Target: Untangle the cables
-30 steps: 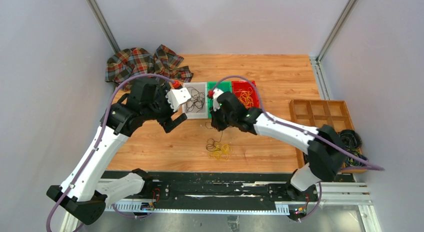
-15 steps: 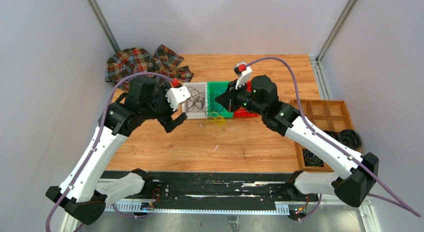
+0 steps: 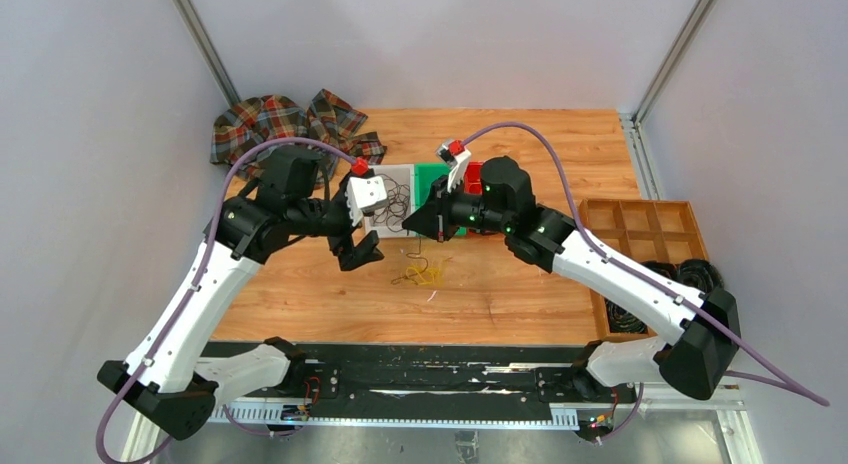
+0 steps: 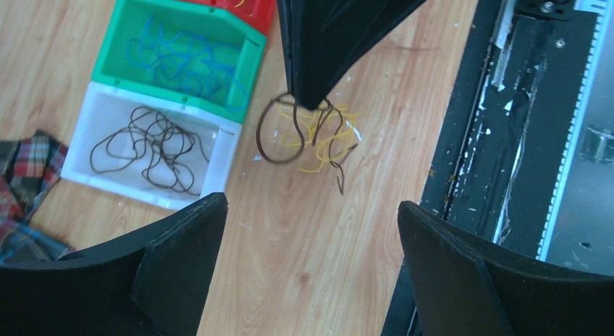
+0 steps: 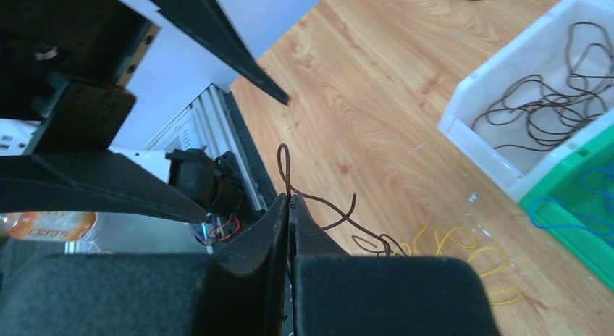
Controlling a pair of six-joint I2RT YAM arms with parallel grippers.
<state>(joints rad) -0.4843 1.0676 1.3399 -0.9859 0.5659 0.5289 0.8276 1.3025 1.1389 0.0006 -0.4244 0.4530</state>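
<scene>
The right gripper (image 5: 289, 206) has its jaws squeezed tight on a thin dark brown cable (image 4: 295, 126). The cable hangs down in loops from the tip. Its low end reaches a little pile of yellow cables (image 4: 322, 137) on the wooden table (image 3: 560, 144) (I cannot tell if they are knotted together). The left gripper (image 4: 310, 206) hangs just beside it, jaws wide apart, holding nothing. Behind them three bins sit side by side. The white bin (image 4: 226, 158) has dark cables (image 4: 145, 144) in it. The green bin (image 4: 250, 75) has blue cables (image 4: 181, 57). The red bin (image 4: 253, 14) has more yellow ones. A checked cloth (image 3: 285, 124) lies at the far left corner.
</scene>
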